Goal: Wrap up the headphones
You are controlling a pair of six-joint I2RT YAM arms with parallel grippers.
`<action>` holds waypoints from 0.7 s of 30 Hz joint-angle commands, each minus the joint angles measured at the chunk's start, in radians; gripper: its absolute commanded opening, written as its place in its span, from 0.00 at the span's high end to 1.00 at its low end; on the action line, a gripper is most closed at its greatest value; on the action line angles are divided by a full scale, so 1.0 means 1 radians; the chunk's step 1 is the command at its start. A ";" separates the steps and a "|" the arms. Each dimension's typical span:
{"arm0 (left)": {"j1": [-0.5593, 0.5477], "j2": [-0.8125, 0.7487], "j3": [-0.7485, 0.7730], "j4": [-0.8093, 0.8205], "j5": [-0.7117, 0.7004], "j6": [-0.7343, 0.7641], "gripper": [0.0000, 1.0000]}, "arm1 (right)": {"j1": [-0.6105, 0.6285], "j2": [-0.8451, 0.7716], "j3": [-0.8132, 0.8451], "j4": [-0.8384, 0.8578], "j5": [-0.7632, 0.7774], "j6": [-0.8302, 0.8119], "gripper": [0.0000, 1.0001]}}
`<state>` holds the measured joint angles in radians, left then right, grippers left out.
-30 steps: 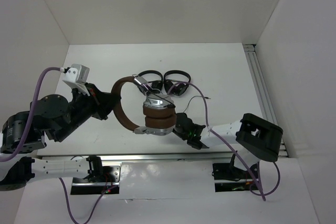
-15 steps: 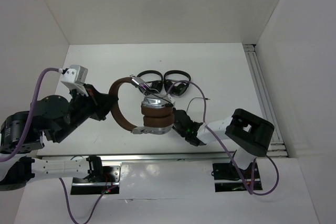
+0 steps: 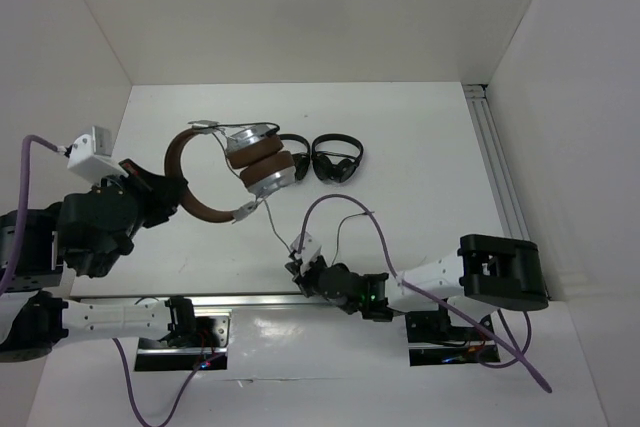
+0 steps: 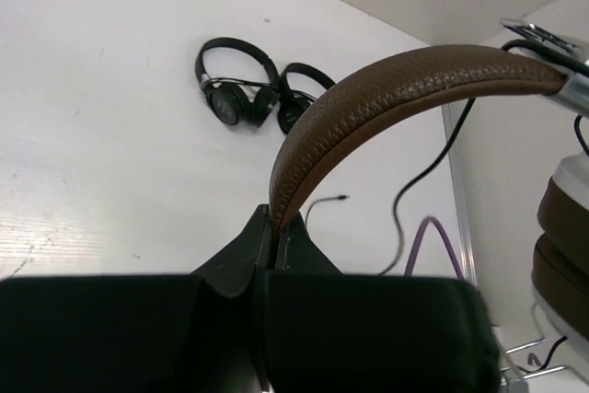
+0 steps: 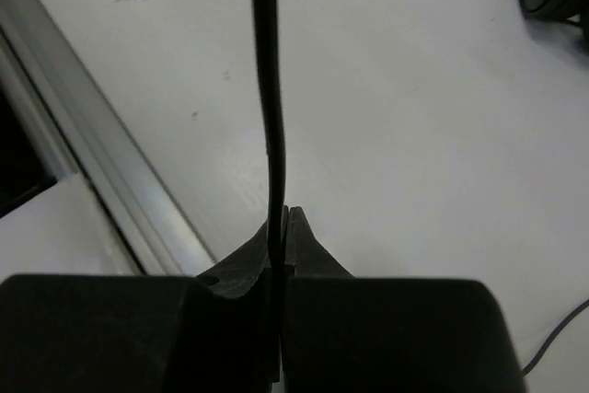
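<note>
The headphones (image 3: pixel 262 162) hang in the air at centre left, brown headband (image 3: pixel 188 199) arching left and the silver-and-brown earcups stacked on the right. My left gripper (image 3: pixel 166 190) is shut on the headband (image 4: pixel 386 89), which rises from between the fingers and curves right to the earcups (image 4: pixel 563 255). The thin black cable (image 3: pixel 280 232) drops from the earcups to my right gripper (image 3: pixel 296 264), low at the table's near edge. That gripper (image 5: pixel 281 220) is shut on the cable (image 5: pixel 269 89), which runs straight up out of its jaws. The cable's plug end (image 4: pixel 342 198) lies loose on the table.
Two small black folded headphones (image 3: pixel 292 158) (image 3: pixel 337 159) lie side by side just right of the held pair. An aluminium rail (image 3: pixel 495 167) runs along the right side and another (image 5: pixel 83 149) along the near edge. The right arm's purple cable (image 3: pixel 345 204) loops over the table.
The left arm carried the headphones left and toward the back. The right gripper moved toward the near edge and shut on the cable.
</note>
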<state>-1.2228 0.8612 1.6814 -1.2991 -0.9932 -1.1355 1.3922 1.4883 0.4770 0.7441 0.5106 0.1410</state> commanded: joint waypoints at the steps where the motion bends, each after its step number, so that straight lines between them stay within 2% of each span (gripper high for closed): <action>1: 0.002 0.010 0.049 -0.068 -0.123 -0.187 1.00 | 0.068 -0.034 0.029 -0.118 0.095 0.043 1.00; 5: 0.031 0.038 0.058 -0.068 -0.176 -0.167 1.00 | 0.154 -0.019 0.103 -0.239 0.082 0.078 1.00; 9: 0.074 0.117 0.086 -0.068 -0.206 -0.090 1.00 | 0.266 0.007 0.193 -0.348 0.201 0.078 1.00; 11: 0.083 0.166 0.075 -0.033 -0.219 0.011 1.00 | 0.313 0.007 0.215 -0.413 0.240 0.114 1.00; 14: 0.129 0.203 -0.016 0.116 -0.205 0.199 1.00 | 0.379 -0.002 0.255 -0.489 0.278 0.140 1.00; 16: 0.230 0.203 -0.070 0.258 -0.129 0.276 1.00 | 0.407 -0.002 0.285 -0.528 0.353 0.152 1.00; 19: 0.408 0.182 -0.216 0.480 0.043 0.484 1.00 | 0.418 -0.011 0.308 -0.610 0.402 0.177 1.00; 21: 0.491 0.182 -0.250 0.535 0.079 0.525 1.00 | 0.418 -0.026 0.321 -0.629 0.402 0.177 1.00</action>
<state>-0.8276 1.0801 1.4521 -1.0309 -1.0077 -0.7788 1.8091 1.4933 0.7486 0.2081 0.8173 0.2794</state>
